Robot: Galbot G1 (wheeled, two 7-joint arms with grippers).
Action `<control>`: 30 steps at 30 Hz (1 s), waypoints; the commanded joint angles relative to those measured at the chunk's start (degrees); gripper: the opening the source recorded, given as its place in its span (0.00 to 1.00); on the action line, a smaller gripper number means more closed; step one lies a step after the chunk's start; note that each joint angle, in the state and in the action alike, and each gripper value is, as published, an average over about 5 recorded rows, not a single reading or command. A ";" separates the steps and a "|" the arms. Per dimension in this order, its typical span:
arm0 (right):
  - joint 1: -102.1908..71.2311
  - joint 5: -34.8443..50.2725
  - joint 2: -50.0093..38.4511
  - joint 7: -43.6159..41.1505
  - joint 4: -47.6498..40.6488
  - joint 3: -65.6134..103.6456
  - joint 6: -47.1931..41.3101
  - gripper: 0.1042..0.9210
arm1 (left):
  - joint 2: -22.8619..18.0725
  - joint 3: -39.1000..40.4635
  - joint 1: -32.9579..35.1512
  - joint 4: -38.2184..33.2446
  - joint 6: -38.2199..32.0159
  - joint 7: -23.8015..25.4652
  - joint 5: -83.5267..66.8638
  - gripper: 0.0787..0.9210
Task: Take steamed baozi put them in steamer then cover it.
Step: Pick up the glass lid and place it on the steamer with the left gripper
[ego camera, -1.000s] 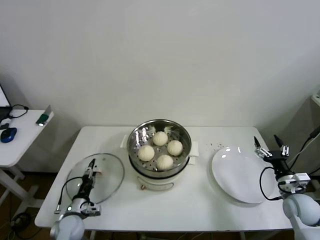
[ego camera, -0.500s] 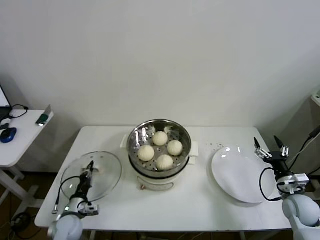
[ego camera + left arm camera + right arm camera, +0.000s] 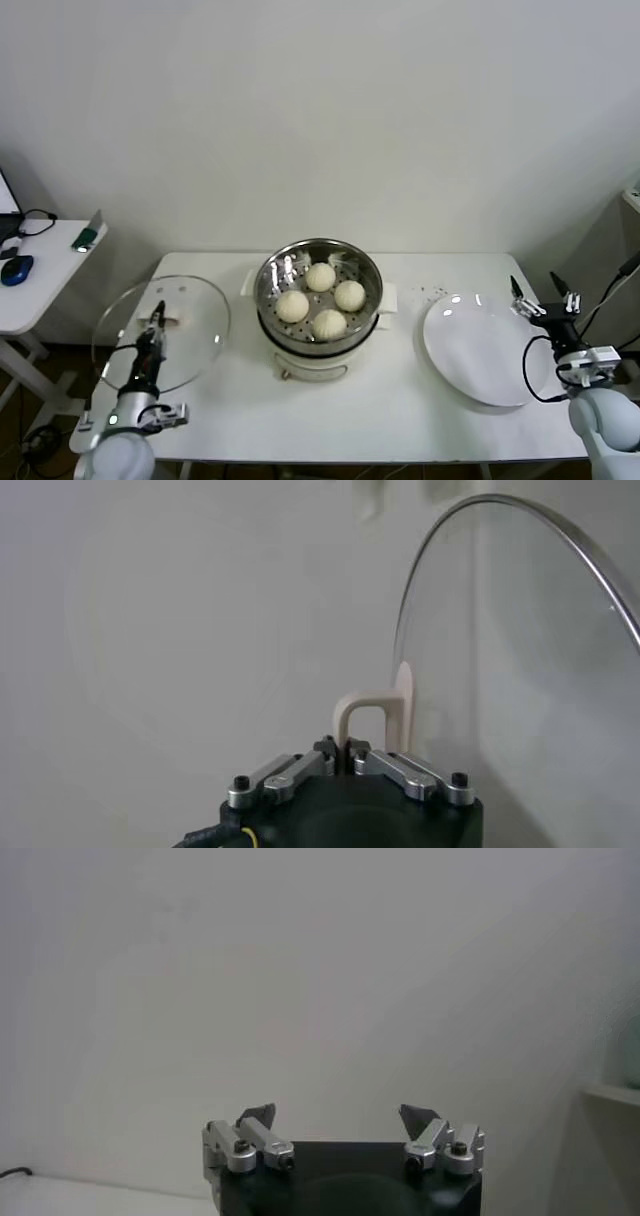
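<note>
The steamer [image 3: 268, 290], a shiny steel basket on a cream pot base, stands mid-table with several steamed baozi [image 3: 320, 277] lying inside it, uncovered. Left of it, the clear glass lid [image 3: 195, 325] is lifted and tilted on edge. My left gripper [image 3: 157, 320] is shut on its white handle. In the left wrist view the fingers pinch the handle loop [image 3: 372, 712] at the left gripper [image 3: 343, 748], and the lid's rim [image 3: 520, 525] curves away beside it. My right gripper [image 3: 545, 293] waits open past the table's right end; the right gripper [image 3: 338, 1116] holds nothing.
A flat white plate [image 3: 480, 350] lies at the table's right, near the right gripper. A small side table [image 3: 40, 275] with a blue mouse stands to the far left. A white wall backs the table. Bare tabletop [image 3: 380, 400] runs in front of the steamer.
My left gripper has shut on the lid's handle and raised the lid off the table, carrying it leftward and tilting it up. The right arm has stayed still.
</note>
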 commanded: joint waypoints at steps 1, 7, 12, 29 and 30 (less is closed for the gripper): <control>-0.28 -0.39 -0.01 -0.27 -0.20 -0.41 -0.83 0.88 | 7.76 1.82 6.04 -21.04 18.55 3.87 -2.27 0.08; 0.15 -1.63 0.55 -1.12 -1.34 -1.81 -1.31 0.88 | 14.22 5.42 3.34 -23.73 22.52 6.83 -3.79 0.08; 1.79 -2.93 1.23 -1.23 -3.30 -3.31 -1.25 0.88 | 19.89 13.06 -3.43 -23.64 25.88 9.58 -5.19 0.08; 5.27 -6.24 3.12 -1.12 -8.03 -5.59 -0.98 0.88 | 5.35 49.28 -27.80 -13.71 36.29 26.79 6.69 0.08; 5.35 -6.29 3.15 -1.13 -8.19 -5.60 -0.96 0.88 | 4.70 49.59 -28.34 -13.01 36.29 27.25 7.12 0.08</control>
